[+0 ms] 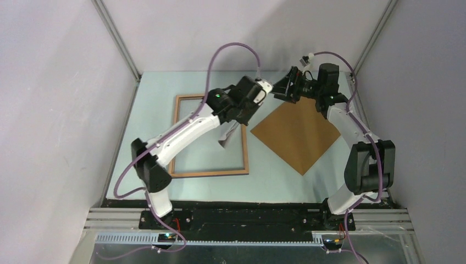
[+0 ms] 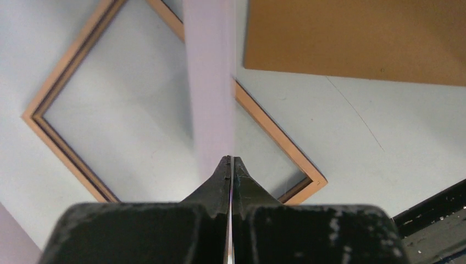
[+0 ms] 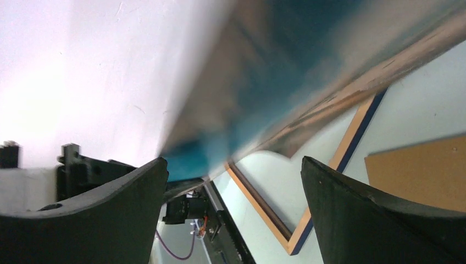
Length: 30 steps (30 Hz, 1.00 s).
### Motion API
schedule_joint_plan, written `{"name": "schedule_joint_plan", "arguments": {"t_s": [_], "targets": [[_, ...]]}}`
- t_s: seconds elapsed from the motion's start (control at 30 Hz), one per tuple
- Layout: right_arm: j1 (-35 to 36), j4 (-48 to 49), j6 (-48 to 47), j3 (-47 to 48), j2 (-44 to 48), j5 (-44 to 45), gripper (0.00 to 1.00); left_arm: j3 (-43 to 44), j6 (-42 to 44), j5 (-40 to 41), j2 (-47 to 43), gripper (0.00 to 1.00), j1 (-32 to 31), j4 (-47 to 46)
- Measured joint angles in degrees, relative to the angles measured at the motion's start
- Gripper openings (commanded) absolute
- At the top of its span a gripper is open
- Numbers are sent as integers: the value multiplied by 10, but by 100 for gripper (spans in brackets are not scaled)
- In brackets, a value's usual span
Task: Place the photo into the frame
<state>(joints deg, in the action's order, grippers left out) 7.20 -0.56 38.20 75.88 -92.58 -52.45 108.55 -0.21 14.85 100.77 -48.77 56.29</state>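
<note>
My left gripper [image 2: 231,159] is shut on the photo [image 2: 211,82], which hangs edge-on as a pale strip above the frame [image 2: 55,132]. From above, the left gripper [image 1: 236,118] holds the photo [image 1: 226,137] upright over the right rail of the thin wood-brown frame [image 1: 181,137], which lies flat on the table. My right gripper [image 1: 281,89] hovers at the back, open, apart from the left one. In the right wrist view the photo's blurred blue face [image 3: 264,71] fills the space ahead of the open right gripper [image 3: 233,168], with the frame [image 3: 351,137] beyond it.
A solid brown backing board [image 1: 297,135] lies turned like a diamond on the table, right of the frame, and also shows as the backing board [image 2: 357,38] and the backing board [image 3: 423,170]. White enclosure walls with metal posts [image 1: 118,41] stand around the table.
</note>
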Motion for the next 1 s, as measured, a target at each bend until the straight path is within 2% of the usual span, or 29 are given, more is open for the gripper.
{"name": "schedule_joint_plan", "arguments": {"t_s": [0.3, 0.6, 1.0], "targets": [[-53, 85, 81, -111, 7, -10, 95, 18, -38, -21, 101, 0, -47, 9], [-75, 43, 61, -152, 68, 21, 92, 125, -59, -32, 172, 0, -79, 7], [-97, -57, -12, -165, 82, 78, 80, 181, -62, -30, 247, 0, -96, 4]]}}
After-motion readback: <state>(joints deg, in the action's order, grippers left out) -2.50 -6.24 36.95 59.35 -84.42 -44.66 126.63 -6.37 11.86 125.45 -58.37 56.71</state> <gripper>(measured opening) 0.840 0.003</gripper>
